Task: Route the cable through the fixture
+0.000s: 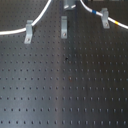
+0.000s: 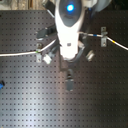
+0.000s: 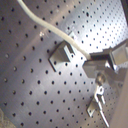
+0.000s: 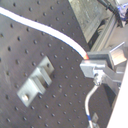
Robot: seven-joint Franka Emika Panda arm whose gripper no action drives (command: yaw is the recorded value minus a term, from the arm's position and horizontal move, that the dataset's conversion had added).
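The cable (image 1: 15,31) is a thin white cord. It runs in from the first exterior view's left, rises to my gripper (image 1: 69,5) at the top edge, then goes right past blue and yellow bands. The fixture (image 1: 63,26), a narrow upright grey clip, stands just in front of the gripper with no cable in it. In the second exterior view the fixture (image 2: 69,80) stands just below my arm. In both wrist views the gripper (image 3: 92,64) (image 4: 92,64) is shut on the cable (image 3: 55,31) (image 4: 45,27), held above the board.
A wider grey clip (image 1: 29,31) stands at the first exterior view's left beside the cable. Another clip (image 1: 105,17) at the right has the cable passing it. A grey clip (image 4: 35,82) shows below the cable in the second wrist view. The black perforated board (image 1: 65,90) spreads in front.
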